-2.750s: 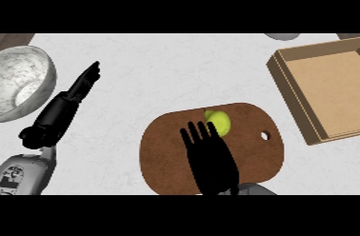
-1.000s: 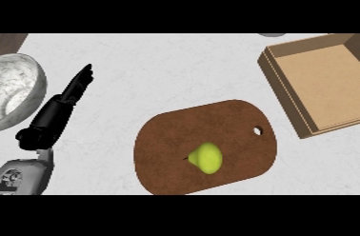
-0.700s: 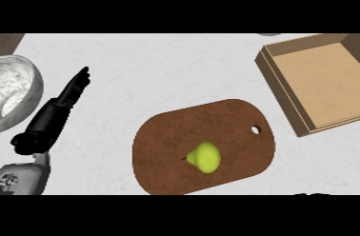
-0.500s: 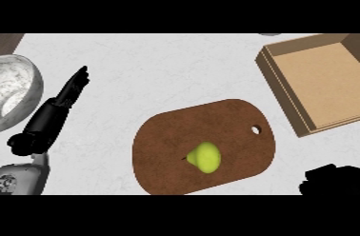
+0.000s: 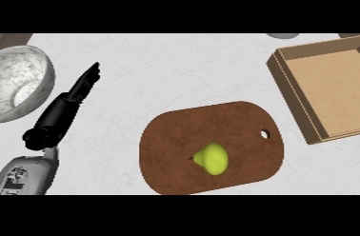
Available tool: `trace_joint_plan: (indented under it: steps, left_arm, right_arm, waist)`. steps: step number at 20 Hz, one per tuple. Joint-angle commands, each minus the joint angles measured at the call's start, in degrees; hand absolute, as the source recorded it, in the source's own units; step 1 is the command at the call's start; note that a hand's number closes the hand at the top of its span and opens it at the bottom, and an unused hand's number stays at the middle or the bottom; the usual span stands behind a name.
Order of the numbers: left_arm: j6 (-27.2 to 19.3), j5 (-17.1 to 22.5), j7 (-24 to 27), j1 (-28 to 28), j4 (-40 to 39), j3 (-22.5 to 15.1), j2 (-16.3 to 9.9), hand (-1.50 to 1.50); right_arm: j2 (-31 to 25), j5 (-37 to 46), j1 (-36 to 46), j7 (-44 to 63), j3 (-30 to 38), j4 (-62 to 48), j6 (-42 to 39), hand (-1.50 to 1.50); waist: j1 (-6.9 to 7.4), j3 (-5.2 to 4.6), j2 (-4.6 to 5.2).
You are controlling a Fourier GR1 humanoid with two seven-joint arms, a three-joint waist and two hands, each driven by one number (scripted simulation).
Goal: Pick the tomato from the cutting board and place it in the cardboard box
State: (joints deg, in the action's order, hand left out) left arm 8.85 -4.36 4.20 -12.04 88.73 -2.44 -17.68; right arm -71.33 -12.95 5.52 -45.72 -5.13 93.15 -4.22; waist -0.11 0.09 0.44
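1. Head view, counter top (image 5: pixel 175 73): pale grey-white marbled surface that fills most of the view and carries every item listed below.
2. Cutting board (image 5: pixel 183 135): dark brown wood, oval with rounded corners, lying flat in the lower middle of the view and tilted slightly. A small hanging hole sits near its right edge.
3. Tomato (image 5: pixel 212 159): yellow-green, rounded with a slight point, resting on the cutting board in its lower central part. Nothing touches it; no hand is near it.
4. Cardboard box (image 5: pixel 299 99): tan, open-topped and shallow, at the upper right, cut off by the view's right edge. Its near-left corner stands close to the board's right end without touching it. The visible interior holds nothing.
5. Left hand (image 5: pixel 70 104): black, at the view's left, reaching up from a grey forearm (image 5: pixel 25 175) in the lower left corner. Fingers extended straight and held together, pointing up and slightly right; nothing is in its hold. It lies well apart from the board and the tomato.
6. Bowl (image 5: pixel 21 87): grey-white speckled, at the left edge, partly out of view, just beside the left hand.
7. Round grey object (image 5: pixel 283 35): only a sliver shows at the top edge, too little to identify.
8. Right hand: does not appear in the view.
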Motion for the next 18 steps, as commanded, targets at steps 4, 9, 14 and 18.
trace_joint_plan:
  steps: [4,9,14,18]
  left_arm:
    - [1.81,0.06,-2.31,-1.65,2.29,-1.84,1.01,0.00]
    - [2.09,-0.22,0.92,-2.40,-0.55,-1.68,1.43,0.00]
    - [1.69,-1.65,0.07,-6.26,-3.15,-2.70,2.58,0.00]
    - [1.89,-1.08,0.67,-5.84,-2.79,-2.21,2.71,0.00]
  right_arm:
    - [0.19,5.74,15.90,-1.18,0.14,-21.91,-7.76,1.50]
    - [-1.52,19.26,19.04,-6.04,-6.78,-31.47,-9.65,1.50]
    - [3.05,27.96,26.75,-8.88,-12.69,-40.54,-11.70,1.50]
    - [2.96,36.49,30.69,-11.12,-17.27,-46.23,-10.72,1.50]
  waist:
    - [3.67,-0.04,0.34]
    - [5.54,-0.02,1.07]
    - [6.24,0.06,1.50]
    - [6.46,0.06,1.45]
